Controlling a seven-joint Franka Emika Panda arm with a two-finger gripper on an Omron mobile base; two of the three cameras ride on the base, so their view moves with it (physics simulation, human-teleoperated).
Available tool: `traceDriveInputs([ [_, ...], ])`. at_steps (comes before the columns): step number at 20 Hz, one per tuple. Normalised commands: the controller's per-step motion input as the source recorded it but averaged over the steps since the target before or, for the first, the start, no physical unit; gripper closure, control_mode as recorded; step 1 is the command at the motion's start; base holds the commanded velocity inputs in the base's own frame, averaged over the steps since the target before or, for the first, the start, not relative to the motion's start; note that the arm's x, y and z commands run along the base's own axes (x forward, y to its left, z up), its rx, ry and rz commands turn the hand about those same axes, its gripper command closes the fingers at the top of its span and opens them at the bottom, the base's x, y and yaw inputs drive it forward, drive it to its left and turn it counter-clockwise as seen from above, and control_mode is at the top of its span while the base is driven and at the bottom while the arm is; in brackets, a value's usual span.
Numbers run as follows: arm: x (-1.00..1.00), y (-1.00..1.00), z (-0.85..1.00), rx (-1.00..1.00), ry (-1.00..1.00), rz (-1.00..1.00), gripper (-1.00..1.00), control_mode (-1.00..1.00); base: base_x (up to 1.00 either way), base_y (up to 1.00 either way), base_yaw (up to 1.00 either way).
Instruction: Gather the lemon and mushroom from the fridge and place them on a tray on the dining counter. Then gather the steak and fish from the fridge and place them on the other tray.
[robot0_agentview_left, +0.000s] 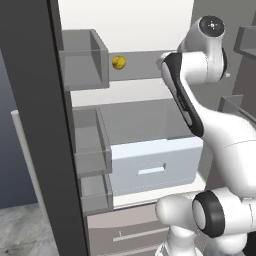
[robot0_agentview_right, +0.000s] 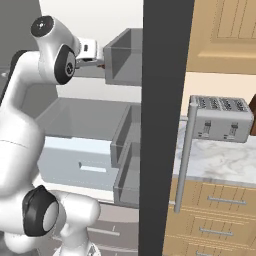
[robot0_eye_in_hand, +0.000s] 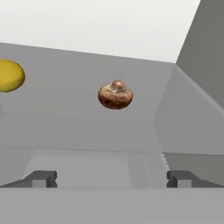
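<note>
The fridge (robot0_agentview_left: 150, 107) stands open and my arm reaches into its upper shelf. A small yellow lemon (robot0_agentview_left: 118, 62) lies on that grey shelf, left of my hand. In the hand view the lemon (robot0_eye_in_hand: 8, 75) sits at the far left, and a brown round-capped mushroom (robot0_eye_in_hand: 115, 94) rests on the shelf straight ahead, in line with the gap between the fingers. My gripper (robot0_eye_in_hand: 111, 179) is open, its fingertips (robot0_eye_in_hand: 43, 178) spread wide, short of the mushroom and holding nothing.
The dark fridge door (robot0_agentview_left: 35, 100) stands open at the left with clear bins (robot0_agentview_left: 85, 60) on it. A white drawer (robot0_agentview_left: 155, 167) sits below the shelf. Right of the other door (robot0_agentview_right: 165, 125), a toaster (robot0_agentview_right: 220, 120) stands on a marble counter (robot0_agentview_right: 215, 160).
</note>
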Motion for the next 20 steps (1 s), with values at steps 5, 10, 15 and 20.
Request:
traceDriveInputs([
  [5,0.53,-0.02,-0.21,0.00,0.03,0.00,-1.00,-1.00,0.00,0.00,0.00],
  [10,0.50,-0.09,-0.10,0.00,0.01,0.00,-1.00,-1.00,0.00,0.00,0.00],
  [15,0.43,-0.06,0.00,0.00,0.00,0.00,-1.00,-1.00,0.00,0.00,0.00],
  [20,0.43,0.00,-0.05,0.00,0.00,0.00,-1.00,-1.00,0.00,0.00,0.00],
])
